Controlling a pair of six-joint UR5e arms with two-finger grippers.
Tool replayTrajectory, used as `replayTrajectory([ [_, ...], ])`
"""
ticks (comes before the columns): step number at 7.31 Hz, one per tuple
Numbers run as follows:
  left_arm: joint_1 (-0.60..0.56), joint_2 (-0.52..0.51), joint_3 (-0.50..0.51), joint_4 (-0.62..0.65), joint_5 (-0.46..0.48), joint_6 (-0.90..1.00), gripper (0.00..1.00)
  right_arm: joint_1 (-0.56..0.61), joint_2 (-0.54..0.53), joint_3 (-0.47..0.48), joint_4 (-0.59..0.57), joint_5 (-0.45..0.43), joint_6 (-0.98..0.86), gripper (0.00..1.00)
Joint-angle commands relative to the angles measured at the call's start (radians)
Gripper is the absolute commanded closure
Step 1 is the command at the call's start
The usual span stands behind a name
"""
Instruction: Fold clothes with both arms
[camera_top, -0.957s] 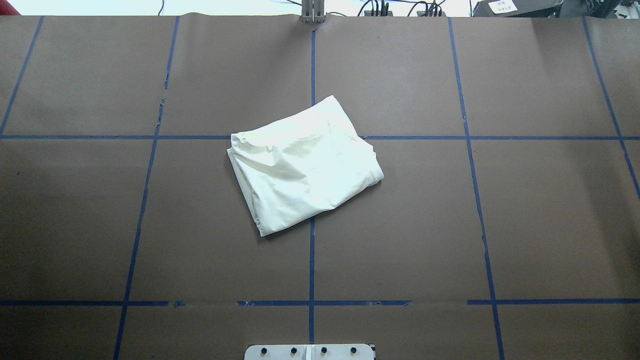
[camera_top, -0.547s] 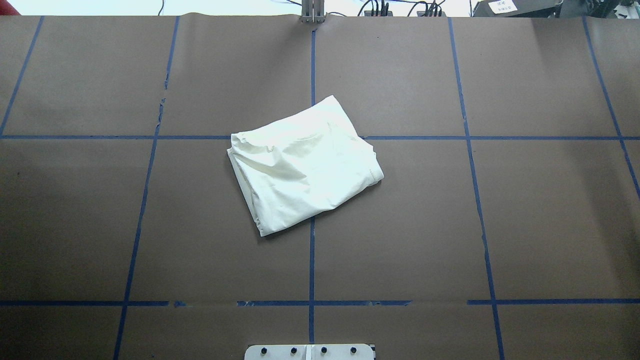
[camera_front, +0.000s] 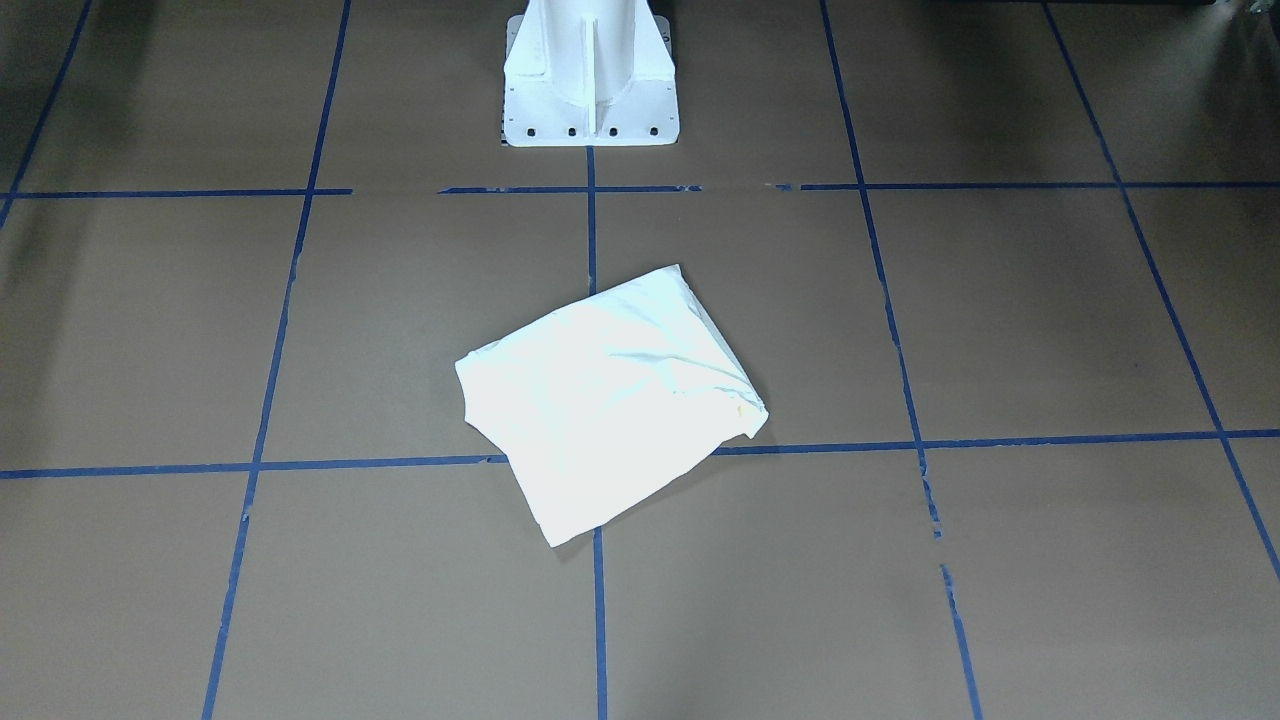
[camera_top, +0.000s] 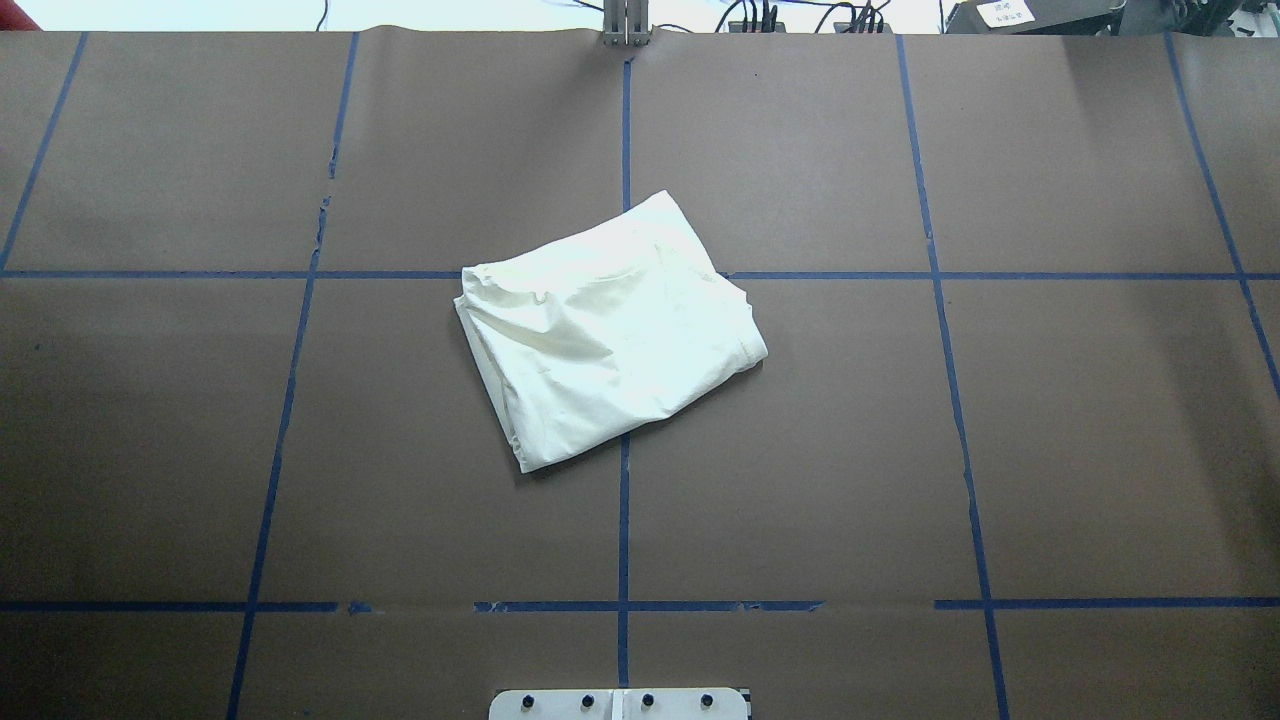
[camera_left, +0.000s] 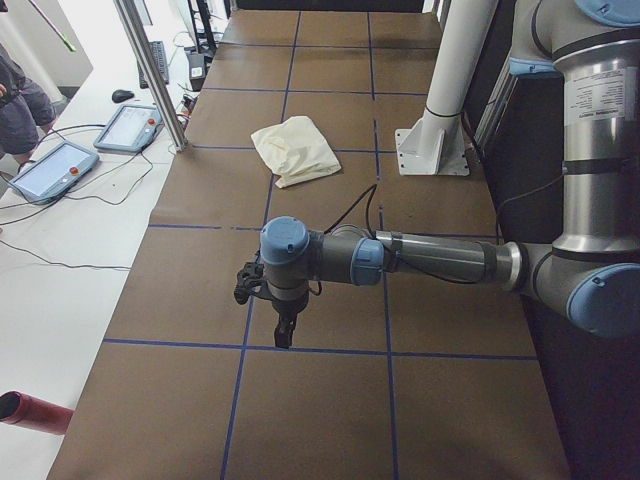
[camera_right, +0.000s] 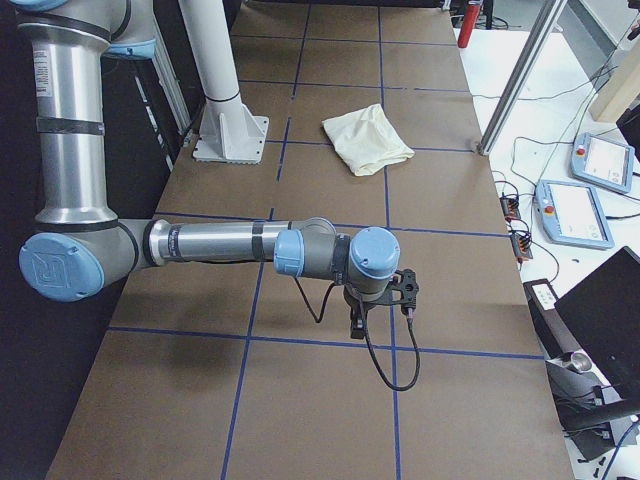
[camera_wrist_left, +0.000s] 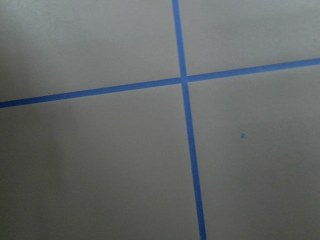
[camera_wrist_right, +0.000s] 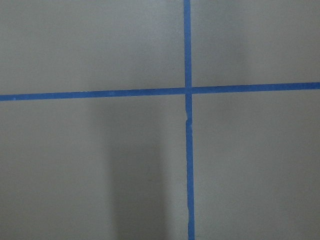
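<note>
From my station I saw the table (camera_top: 1100, 450) covered in brown paper and marked into a grid by blue tape lines (camera_top: 623, 520). The cream shirt (camera_top: 605, 330) lay near the middle, folded into a rough rectangle set askew to the grid. Its plain side was up, and it covered the crossing of two tape lines. The white pedestal base (camera_front: 590, 110) stood at the robot's edge, well apart from the shirt. Past the paper's far edge, on a white surface, lay a screen pendant (camera_left: 128, 128) and a second pendant (camera_left: 50, 170) among loose cables.
</note>
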Motion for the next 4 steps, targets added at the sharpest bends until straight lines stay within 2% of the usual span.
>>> replayTrajectory([
  [1, 0.0, 0.003, 0.0, 0.003, -0.006, 0.016, 0.0, 0.0, 0.002, 0.003, 0.002, -0.002, -0.002, 0.0],
  [4, 0.0, 0.003, 0.001, 0.004, -0.005, 0.013, 0.0, 0.0, 0.002, -0.002, 0.002, -0.006, -0.006, 0.0],
])
